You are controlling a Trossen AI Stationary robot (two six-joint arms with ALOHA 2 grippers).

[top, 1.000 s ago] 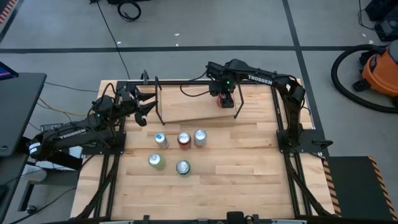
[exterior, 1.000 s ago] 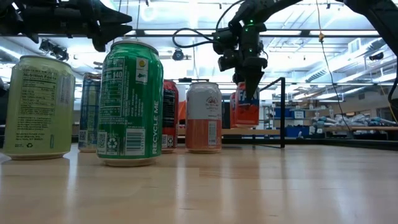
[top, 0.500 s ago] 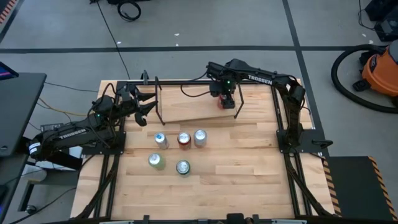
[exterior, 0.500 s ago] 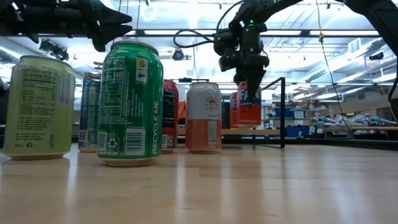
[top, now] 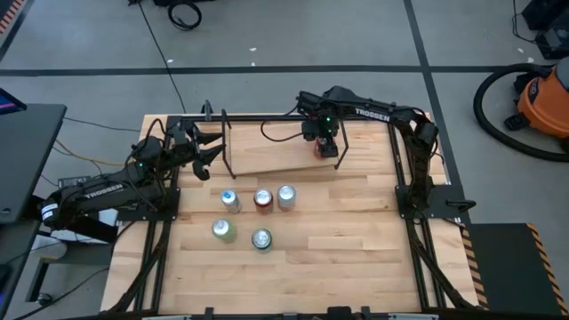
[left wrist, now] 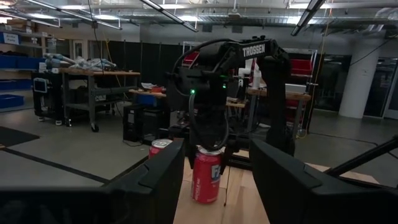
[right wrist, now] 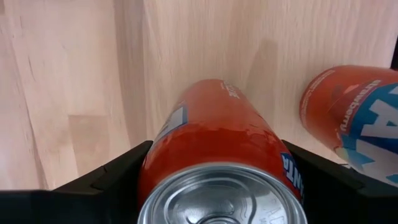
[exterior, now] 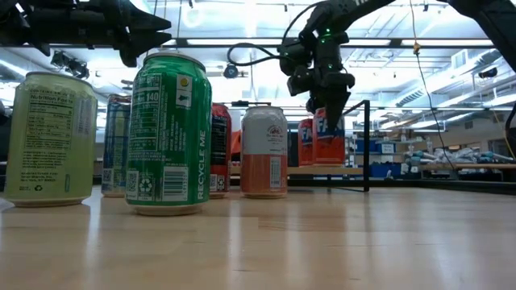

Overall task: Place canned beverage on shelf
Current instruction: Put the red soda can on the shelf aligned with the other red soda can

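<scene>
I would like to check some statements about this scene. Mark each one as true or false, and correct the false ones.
1. The right gripper holds an orange-red can. True.
2. Five cans stand on the plank tabletop in front of the shelf. True.
3. The left gripper holds a green can. False: it is open and empty, beside the shelf's left end.
4. No other can is on the shelf. False: a second orange-red can stands beside the held one.

One camera looks straight down on the whole table. Another sits low on the tabletop, very close to the cans. Each wrist camera looks past its own fingers. All see the red can toward 12 o'clock.
</scene>
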